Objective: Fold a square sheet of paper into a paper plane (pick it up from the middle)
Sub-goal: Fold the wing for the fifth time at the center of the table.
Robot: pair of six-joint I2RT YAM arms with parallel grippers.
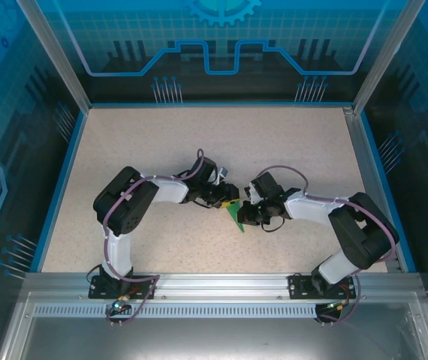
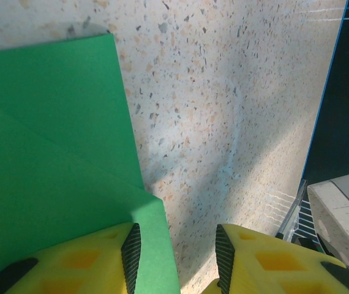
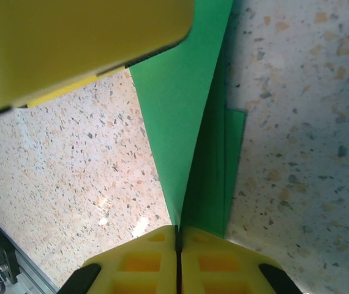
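Right wrist view: your right gripper (image 3: 177, 236) has its fingers clamped together on a raised flap of the green paper (image 3: 180, 122), which lies mid-table between both arms. Your left gripper (image 2: 177, 245) is spread and empty, one finger over the paper's edge; I cannot tell whether it presses down. If it doesn't, pulling with the right would likely drag the sheet and skew the crease.

Top view: paper (image 1: 236, 217) mostly under both wrists, just a small green tip out; folds too small to tell. L wrist view: paper cut off at left + bottom edges, near corner under L gripper (image 2: 177, 245). R wrist view: blurred yellow shape (image 3: 70, 43) hides paper's far end; pinched edge lost inside R gripper (image 3: 177, 236).
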